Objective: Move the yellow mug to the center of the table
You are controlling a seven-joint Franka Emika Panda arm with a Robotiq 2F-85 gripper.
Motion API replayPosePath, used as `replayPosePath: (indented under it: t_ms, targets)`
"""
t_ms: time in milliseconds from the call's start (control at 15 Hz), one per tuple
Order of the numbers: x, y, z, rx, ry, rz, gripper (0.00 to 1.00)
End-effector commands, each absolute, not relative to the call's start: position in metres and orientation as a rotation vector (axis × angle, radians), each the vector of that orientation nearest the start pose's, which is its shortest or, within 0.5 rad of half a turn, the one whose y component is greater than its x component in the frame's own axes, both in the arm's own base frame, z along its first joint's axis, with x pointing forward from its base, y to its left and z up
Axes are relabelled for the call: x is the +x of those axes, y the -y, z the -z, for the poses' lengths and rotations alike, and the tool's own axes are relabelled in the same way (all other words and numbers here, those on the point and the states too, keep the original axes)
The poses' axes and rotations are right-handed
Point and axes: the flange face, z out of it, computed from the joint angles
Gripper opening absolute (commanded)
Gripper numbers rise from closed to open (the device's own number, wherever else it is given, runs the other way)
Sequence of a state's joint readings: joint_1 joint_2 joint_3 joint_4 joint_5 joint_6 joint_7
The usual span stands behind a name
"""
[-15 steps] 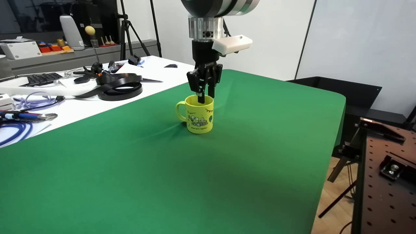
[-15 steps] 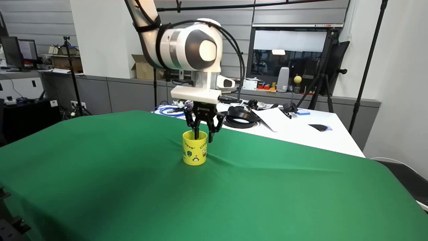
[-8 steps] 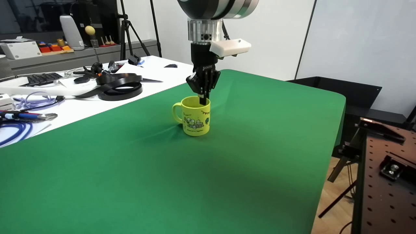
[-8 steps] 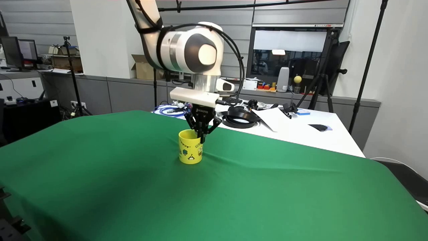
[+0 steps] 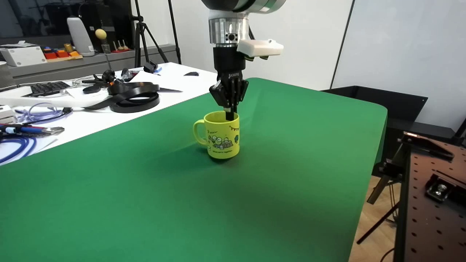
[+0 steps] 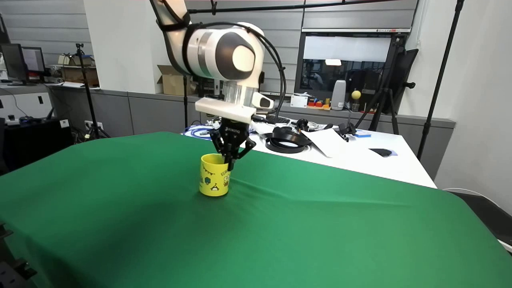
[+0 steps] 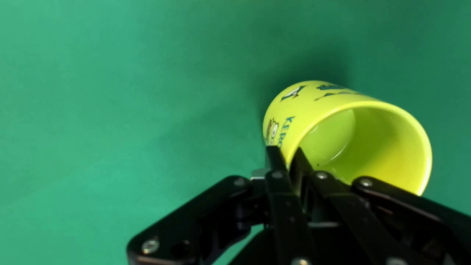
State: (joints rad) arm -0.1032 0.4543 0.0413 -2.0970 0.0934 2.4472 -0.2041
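Note:
The yellow mug (image 5: 221,140) stands upright over the green table (image 5: 291,163), with its loop handle to the left and a printed side facing out. It also shows upright in an exterior view (image 6: 214,180), handle hidden there. My gripper (image 5: 229,115) points down at the rim and is shut on the mug's wall. In the wrist view one finger is inside the mug (image 7: 312,106) and one outside, with the gripper's (image 7: 286,156) tips pinching the rim. A dark shadow lies under the mug; I cannot tell whether its base touches the cloth.
A white table (image 5: 174,78) adjoins the green table, holding a black strap roll (image 5: 134,102), cables and a keyboard. A dark perforated bench (image 5: 433,203) stands beyond the green table's edge. Thin tripod poles (image 6: 438,80) stand behind.
The fingers were apart astride the rim a second ago and have closed on it. The mug and gripper have since moved together, nearer in an exterior view. The arm has risen slightly.

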Motion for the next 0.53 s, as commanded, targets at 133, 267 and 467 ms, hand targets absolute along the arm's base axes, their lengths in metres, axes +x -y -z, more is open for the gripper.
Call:
replayPosePath:
  t_ms: [133, 267, 467]
  targets:
    - [0.532, 0.024, -0.237, -3.142, 0.133, -0.275, 0.02]
    - [0.521, 0.024, -0.237, -3.168, 0.126, -0.289, 0.02]
    - [0.507, 0.026, -0.228, -3.193, 0.089, -0.211, 0.02]
